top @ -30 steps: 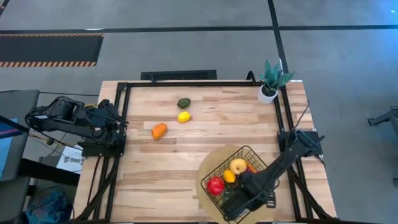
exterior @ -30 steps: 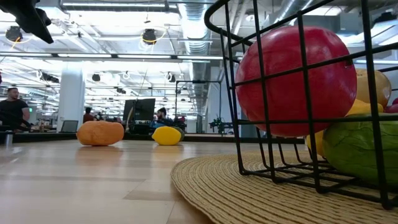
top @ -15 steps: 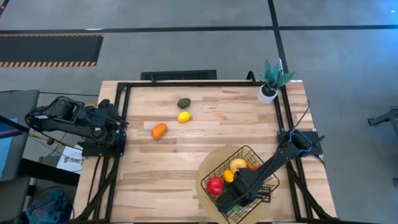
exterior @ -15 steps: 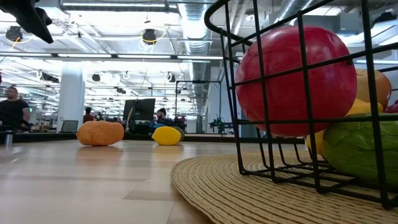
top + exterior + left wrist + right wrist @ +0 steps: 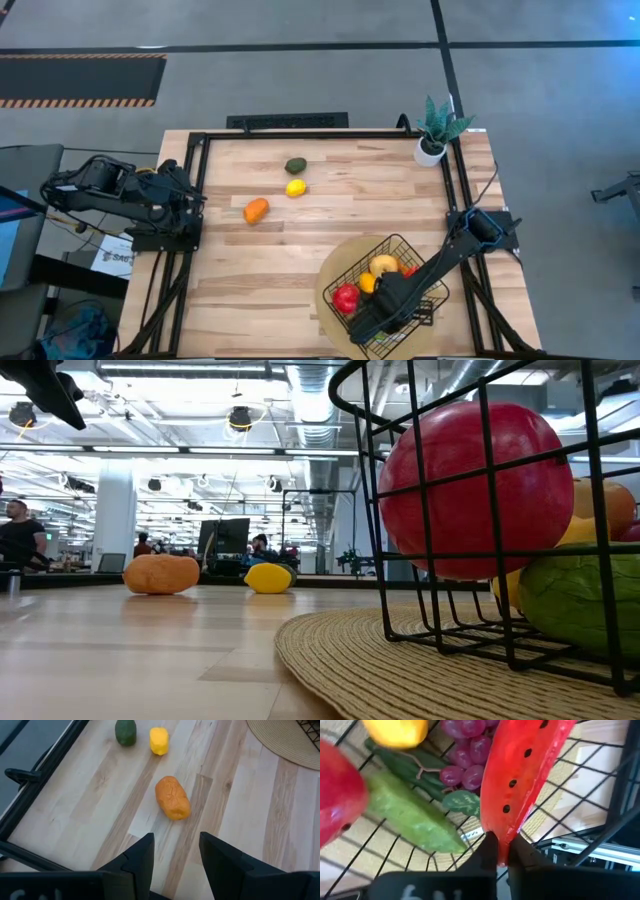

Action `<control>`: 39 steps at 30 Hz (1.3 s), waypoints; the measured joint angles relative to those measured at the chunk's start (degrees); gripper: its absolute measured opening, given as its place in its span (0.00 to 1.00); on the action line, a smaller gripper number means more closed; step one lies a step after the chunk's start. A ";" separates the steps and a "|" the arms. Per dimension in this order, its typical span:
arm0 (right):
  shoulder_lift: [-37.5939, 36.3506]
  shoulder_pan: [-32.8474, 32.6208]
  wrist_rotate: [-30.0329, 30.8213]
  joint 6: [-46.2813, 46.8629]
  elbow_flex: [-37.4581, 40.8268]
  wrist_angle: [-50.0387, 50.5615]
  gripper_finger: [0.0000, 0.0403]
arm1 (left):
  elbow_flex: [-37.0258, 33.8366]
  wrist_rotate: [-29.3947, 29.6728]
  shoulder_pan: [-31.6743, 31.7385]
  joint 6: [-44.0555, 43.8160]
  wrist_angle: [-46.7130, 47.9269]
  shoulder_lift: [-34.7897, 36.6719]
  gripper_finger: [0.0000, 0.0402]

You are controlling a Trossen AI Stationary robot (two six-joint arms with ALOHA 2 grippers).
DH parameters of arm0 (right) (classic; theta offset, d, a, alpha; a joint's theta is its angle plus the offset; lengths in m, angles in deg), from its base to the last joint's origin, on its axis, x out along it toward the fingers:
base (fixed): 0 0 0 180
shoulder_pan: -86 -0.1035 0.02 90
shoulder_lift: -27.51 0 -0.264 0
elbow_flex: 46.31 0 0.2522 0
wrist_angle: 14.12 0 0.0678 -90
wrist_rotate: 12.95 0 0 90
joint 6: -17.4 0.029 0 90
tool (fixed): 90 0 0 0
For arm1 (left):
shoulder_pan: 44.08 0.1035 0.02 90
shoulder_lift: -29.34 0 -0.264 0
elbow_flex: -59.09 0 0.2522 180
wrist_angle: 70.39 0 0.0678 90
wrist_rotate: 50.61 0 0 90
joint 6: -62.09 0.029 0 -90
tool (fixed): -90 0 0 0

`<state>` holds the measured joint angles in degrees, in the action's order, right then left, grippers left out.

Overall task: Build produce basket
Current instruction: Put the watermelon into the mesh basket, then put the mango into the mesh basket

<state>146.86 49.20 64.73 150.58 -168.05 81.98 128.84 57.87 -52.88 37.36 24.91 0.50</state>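
Pale wooden counter (image 5: 330, 230) under an overhead camera, with a sweet potato, a lemon (image 5: 295, 187) and an avocado (image 5: 295, 165) lying loose near its middle, well apart from the black wire basket (image 5: 352, 270) on a round woven mat (image 5: 326, 285). Inside the basket, right end effector (image 5: 503, 851) pinched narrow on the tip of a watermelon slice (image 5: 525, 775) (beside purple grapes (image 5: 465, 757), a cucumber (image 5: 410, 817) and a red apple (image 5: 346, 297)). At the counter's left edge, left end effector (image 5: 176, 852) parked partly open, holding nothing.

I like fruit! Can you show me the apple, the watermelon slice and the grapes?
apple (image 5: 470, 485): low view, middle of its red side.
watermelon slice (image 5: 527, 775): right wrist view, red flesh with seeds.
grapes (image 5: 465, 752): right wrist view, middle of the purple bunch.
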 joint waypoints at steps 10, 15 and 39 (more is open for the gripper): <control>0.02 0.63 -1.75 -3.45 -0.33 -0.15 0.35 | 0.00 0.04 0.00 -0.17 0.00 0.00 0.36; 0.02 1.46 -2.52 -8.06 -4.06 0.74 0.49 | 0.00 0.30 0.00 -0.57 0.00 0.00 0.36; 0.00 17.64 26.06 -45.31 -23.66 -1.09 0.54 | 0.02 4.92 0.02 2.88 -12.71 -3.36 0.36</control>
<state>146.86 66.85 90.79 105.26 -191.71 80.89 128.86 62.79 -52.86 40.24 12.20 -2.86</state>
